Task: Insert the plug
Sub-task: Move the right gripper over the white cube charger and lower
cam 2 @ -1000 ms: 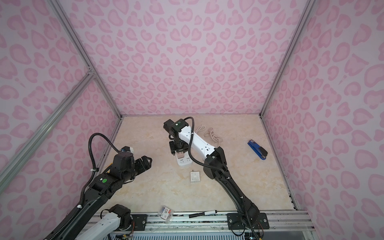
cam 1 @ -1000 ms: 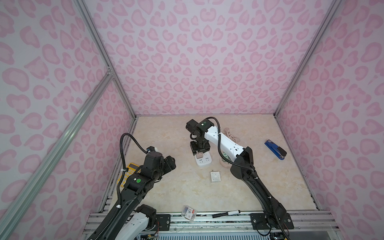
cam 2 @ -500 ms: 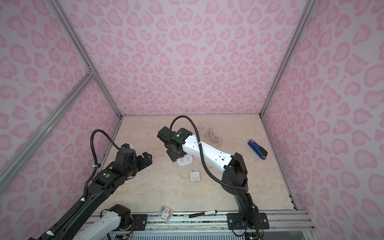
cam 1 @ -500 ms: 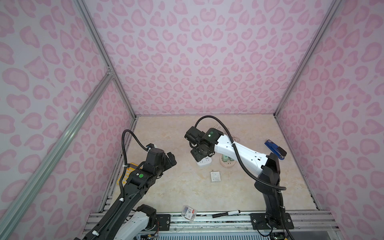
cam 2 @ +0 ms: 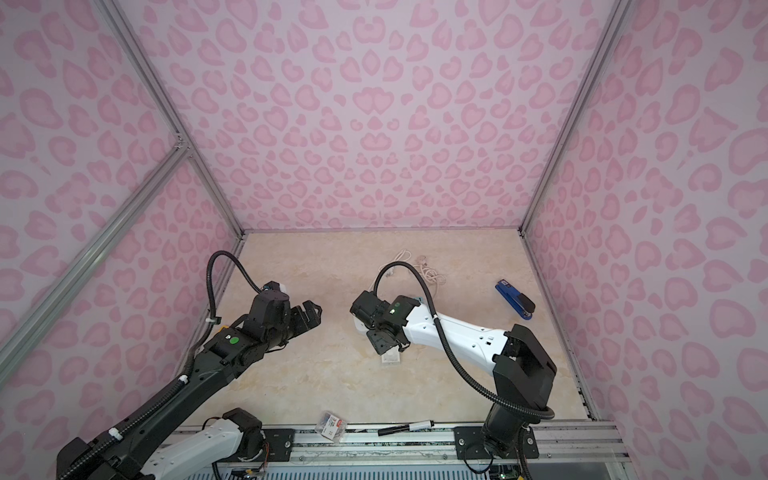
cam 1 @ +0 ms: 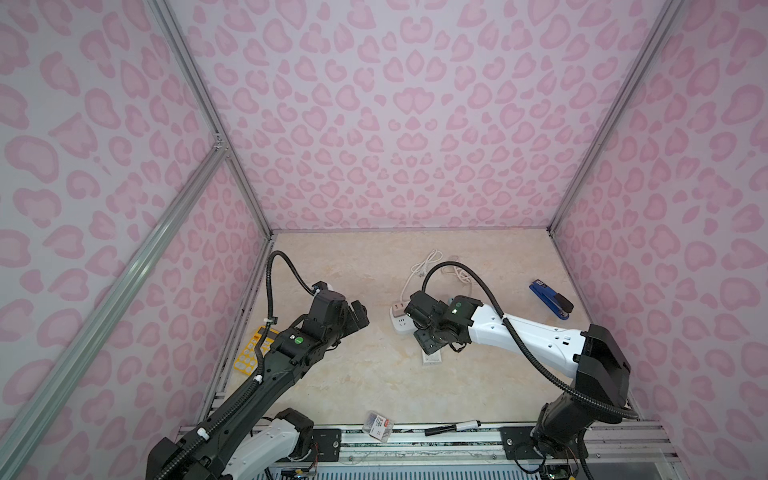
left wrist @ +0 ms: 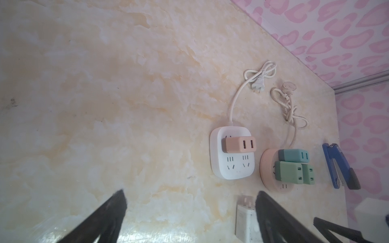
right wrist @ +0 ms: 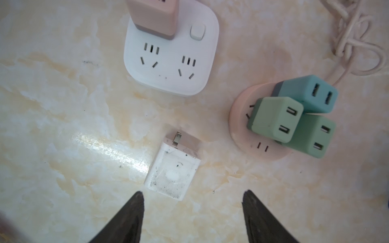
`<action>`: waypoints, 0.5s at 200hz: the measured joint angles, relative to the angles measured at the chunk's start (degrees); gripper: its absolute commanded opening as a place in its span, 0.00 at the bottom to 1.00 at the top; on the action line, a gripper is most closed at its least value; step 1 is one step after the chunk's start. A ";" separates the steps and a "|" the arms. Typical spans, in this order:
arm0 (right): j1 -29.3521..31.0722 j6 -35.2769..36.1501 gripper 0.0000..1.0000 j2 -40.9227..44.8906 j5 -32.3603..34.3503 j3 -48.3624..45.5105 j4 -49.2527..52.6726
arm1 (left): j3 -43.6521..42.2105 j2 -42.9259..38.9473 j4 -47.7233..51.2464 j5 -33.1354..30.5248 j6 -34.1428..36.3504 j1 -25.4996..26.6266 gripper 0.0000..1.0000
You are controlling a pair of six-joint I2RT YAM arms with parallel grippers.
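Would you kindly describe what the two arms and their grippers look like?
The left arm is mostly black with a white base link; the right arm has a white forearm and black elbow. Each carries a black corrugated hose and a round green mark. The left gripper and right gripper have black tapered fingers.

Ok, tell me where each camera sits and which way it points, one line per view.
Top views: high up behind the arms, looking down on the table; both show the left arm and right arm.
Left wrist: on the left arm, looking low across the table toward the white power strip; the open left gripper shows its tips.
Right wrist: above the loose white charger, looking nearly straight down; the open right gripper shows its tips.
Shared: both wrist views show the power strip, charger and round pink socket.
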State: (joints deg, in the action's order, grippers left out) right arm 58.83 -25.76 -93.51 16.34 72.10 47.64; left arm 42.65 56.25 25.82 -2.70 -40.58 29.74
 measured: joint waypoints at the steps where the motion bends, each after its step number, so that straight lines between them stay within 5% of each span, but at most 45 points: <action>1: 0.00 -0.15 0.73 0.04 -0.02 -0.15 -0.11 | 0.00 -0.02 0.00 -0.04 0.00 0.02 0.98; 31: -1.20 -2.16 0.84 -0.31 0.15 -0.74 -1.88 | -0.33 -1.60 -0.09 -0.70 -0.33 1.03 0.98; 100: -2.01 -5.33 0.81 -2.08 -3.63 -3.85 -5.31 | -0.98 -0.11 -0.24 -0.74 -0.28 1.36 0.99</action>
State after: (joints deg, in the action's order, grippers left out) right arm 56.82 -31.09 -95.59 12.71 68.25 42.33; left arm 41.67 56.14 25.58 -3.44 -40.86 31.09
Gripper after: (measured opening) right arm 0.808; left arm 0.986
